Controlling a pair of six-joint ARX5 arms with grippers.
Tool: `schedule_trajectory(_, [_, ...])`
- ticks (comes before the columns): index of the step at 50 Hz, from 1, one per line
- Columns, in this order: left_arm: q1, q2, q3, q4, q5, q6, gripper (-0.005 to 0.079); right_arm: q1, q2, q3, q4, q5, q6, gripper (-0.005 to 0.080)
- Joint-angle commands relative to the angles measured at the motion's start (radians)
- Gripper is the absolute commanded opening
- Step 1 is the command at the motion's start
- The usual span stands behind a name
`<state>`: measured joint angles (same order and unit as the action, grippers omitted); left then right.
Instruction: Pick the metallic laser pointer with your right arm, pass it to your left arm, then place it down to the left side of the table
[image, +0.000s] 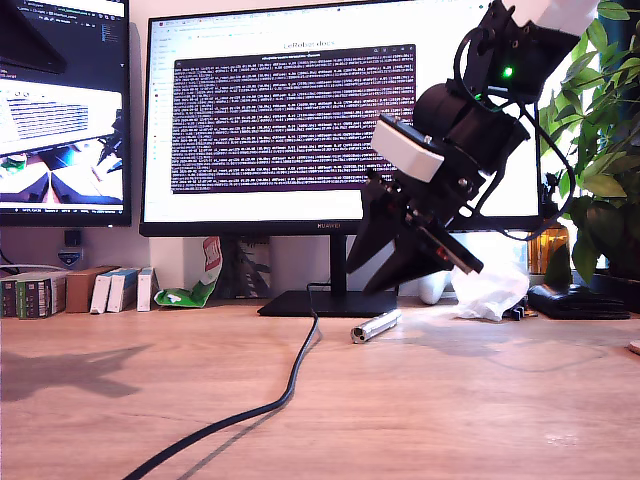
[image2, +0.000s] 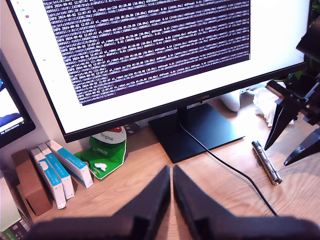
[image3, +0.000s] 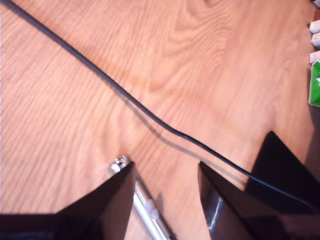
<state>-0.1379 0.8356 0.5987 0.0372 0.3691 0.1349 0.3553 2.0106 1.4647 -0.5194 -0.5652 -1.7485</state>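
**Now: second gripper open above pointer, first gripper closed**

Pointer (image: 375, 326) lies flat on the table (image: 450, 410), just in front of the monitor base (image: 330, 303), a bit to the exterior view's right of centre. It lies at a slant and nothing is gripping it. A black cable (image: 270, 405) runs from the base across the table toward the exterior view's lower left, passing just beside the pointer without touching it.

My second gripper (image3: 165, 192) hangs over the pointer (image3: 142, 202), jaws apart. One finger (image3: 107, 205) overlaps the pointer body in the second wrist view, so contact cannot be told there. In the exterior view this gripper (image: 410, 265) sits above the pointer, tips off the table.

My first gripper (image2: 171, 190) has its jaws together, holding nothing. It is well apart from the pointer (image2: 266, 162), and its dark tip shows at the exterior view's upper left corner.

Small boxes (image: 115, 290) and a green packet (image: 200, 280) stand against the wall at the exterior view's left. A plant (image: 600, 130) is at that view's right edge.
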Motion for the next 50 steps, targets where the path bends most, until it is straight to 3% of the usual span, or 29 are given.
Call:
schedule_trajectory(1, [-0.005,0.003,0.019,0.004,0.005,0.004,-0.0010,0.008,0.053,-0.004,-0.002,-0.003,0.000,0.0362])
schedule_trajectory(50, [-0.005,0.003,0.019,-0.006,0.005,0.004,-0.0010,-0.037,0.116,-0.004,0.014,-0.029,-0.010,0.0361])
